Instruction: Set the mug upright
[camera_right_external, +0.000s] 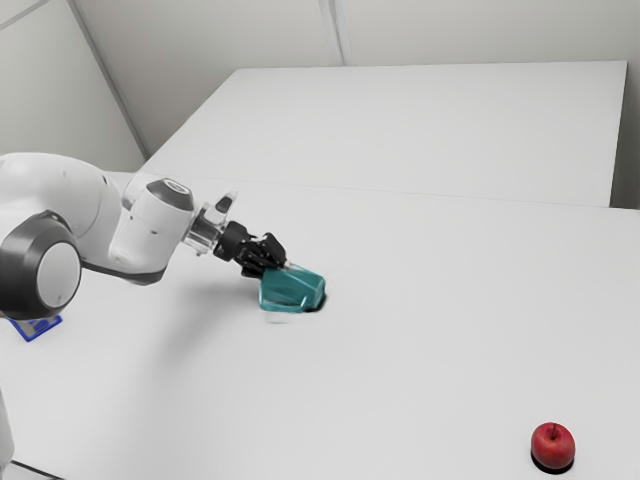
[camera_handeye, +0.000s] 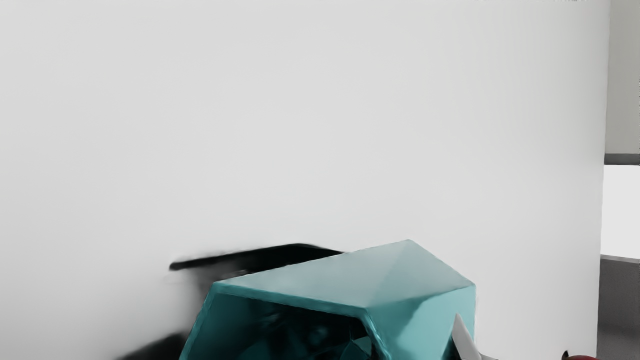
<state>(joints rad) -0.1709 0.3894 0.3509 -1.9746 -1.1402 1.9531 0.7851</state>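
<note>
- Exterior view first, and here's the white and grey jointed arm (camera_right_external: 150, 228), coming in from the exterior view's left and angling down over the white, smooth tabletop (camera_right_external: 420, 370)!
- At its end is the black two-finger claw (camera_right_external: 270, 262), right up against the teal, glossy, flat-sided mug (camera_right_external: 292, 289); spread or pinching, I cannot tell from these pictures.
- The mug is tilted over, not upright, out beyond the end of the arm; whether the tabletop carries any of its weight, I cannot tell.
- A dark shadow (camera_right_external: 316, 304) hugs the mug on the side toward the exterior view's right.
- Well apart from all that, near the exterior view's lower right corner, sits a round red apple (camera_right_external: 552, 446) with a dark stem.
- Over at the exterior view's left, a flat blue-edged item (camera_right_external: 38, 327) peeks out from behind the arm.
- Now the wrist view, and there's the mug up close, its angular rim (camera_handeye: 295, 301) around a dark hollow turned toward the camera!
- Its outer walls catch the light, pale on one face, deeper teal on the next.
- The shadow lies just beside it, and a sliver of the apple shows too.
</note>
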